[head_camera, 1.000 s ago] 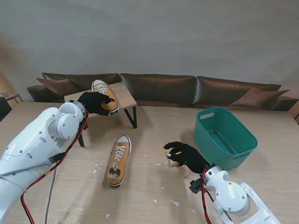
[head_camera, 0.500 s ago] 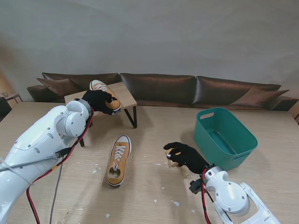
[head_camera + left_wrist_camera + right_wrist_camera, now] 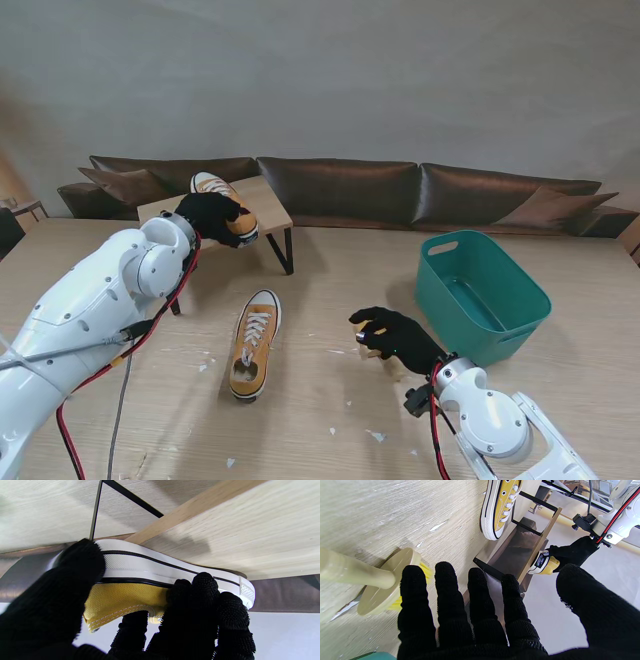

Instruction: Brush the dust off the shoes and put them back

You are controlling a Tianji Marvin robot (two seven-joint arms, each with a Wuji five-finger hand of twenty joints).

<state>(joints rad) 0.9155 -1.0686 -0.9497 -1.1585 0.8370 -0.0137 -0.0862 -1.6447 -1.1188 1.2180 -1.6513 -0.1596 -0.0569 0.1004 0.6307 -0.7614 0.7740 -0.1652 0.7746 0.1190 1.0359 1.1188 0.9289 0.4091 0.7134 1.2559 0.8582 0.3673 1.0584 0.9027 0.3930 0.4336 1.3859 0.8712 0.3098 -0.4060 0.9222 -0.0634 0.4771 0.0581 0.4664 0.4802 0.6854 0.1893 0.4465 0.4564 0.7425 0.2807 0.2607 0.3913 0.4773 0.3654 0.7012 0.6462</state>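
My left hand [image 3: 210, 214] is shut on a yellow canvas shoe [image 3: 239, 226] on the small wooden shelf [image 3: 270, 207] at the far left. In the left wrist view the shoe [image 3: 140, 562] has its white sole against the shelf board [image 3: 250, 530], with the thumb and fingers [image 3: 207, 600] around its side. The second yellow shoe [image 3: 254, 340] lies on the table, heel nearer to me. My right hand [image 3: 398, 335] hovers open over a beige-handled brush [image 3: 377, 585] with yellow bristles, which lies on the table beside the spread fingers [image 3: 450, 600].
A teal plastic basket [image 3: 482, 292] stands to the right of my right hand. Small white scraps [image 3: 375, 435] are scattered over the wooden table. The shelf has black metal legs [image 3: 286, 252]. A dark sofa [image 3: 400, 190] runs along the table's far edge.
My left hand has barely moved and still holds the shoe. The right hand's fingers have shifted slightly over the brush.
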